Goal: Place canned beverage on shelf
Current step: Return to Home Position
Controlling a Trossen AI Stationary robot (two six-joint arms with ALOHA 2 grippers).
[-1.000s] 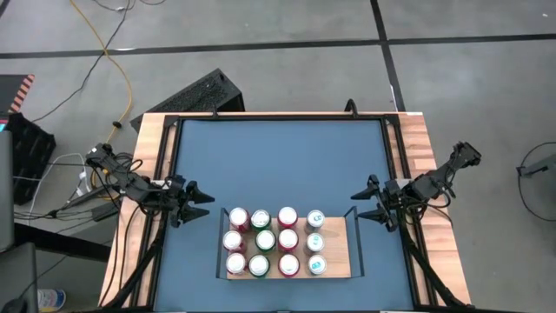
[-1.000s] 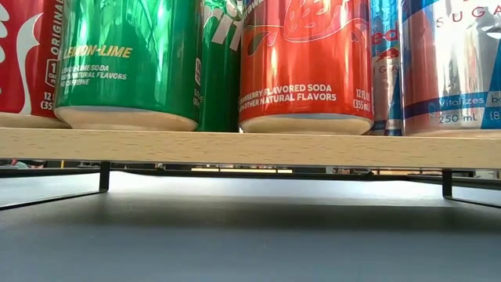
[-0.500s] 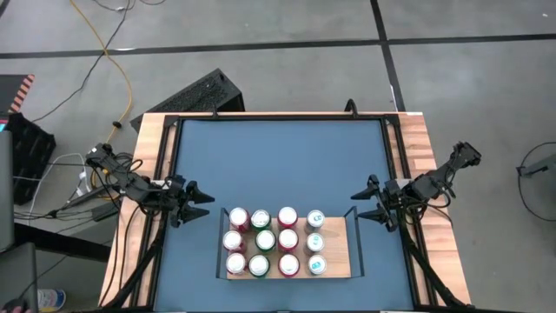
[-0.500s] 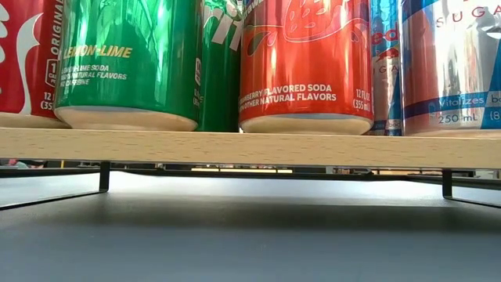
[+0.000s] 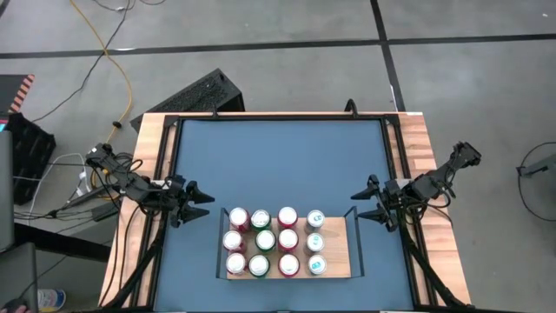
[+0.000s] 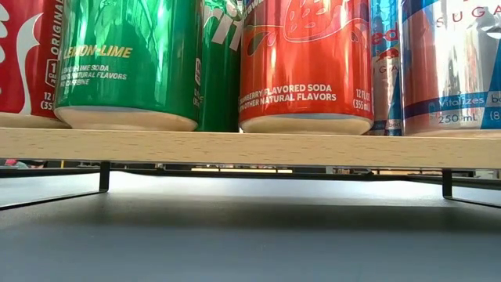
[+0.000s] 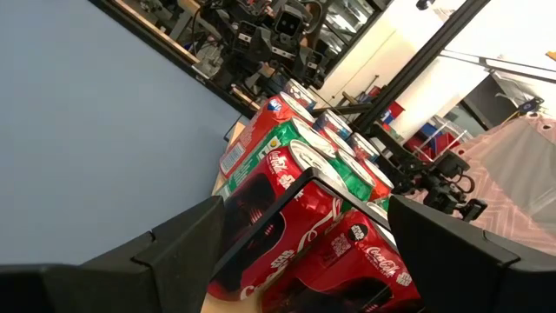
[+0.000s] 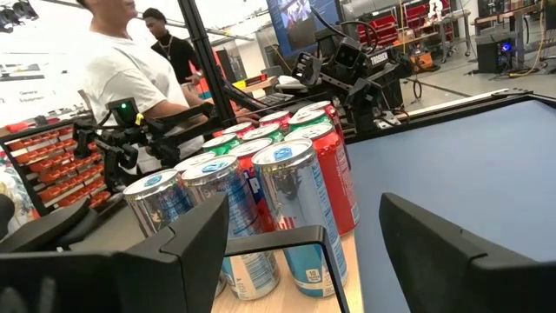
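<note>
The blue table (image 5: 278, 156) is carrying the shelf (image 5: 337, 254), which is lying between the two grippers. Twelve cans (image 5: 265, 241) are standing on it in three rows of four, with the blue cans (image 5: 315, 242) forming the column closest to the right gripper (image 5: 357, 204). That gripper is hovering just beside the shelf's end, its fingers spread wide and empty. The left gripper (image 5: 206, 199) is hovering just beside the opposite end, also spread wide and holding nothing.

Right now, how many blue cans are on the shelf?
3, all in the rightmost column of the shelf seen from above: upper can, middle can, lower can. Every can top shows, so none look hidden.
</note>
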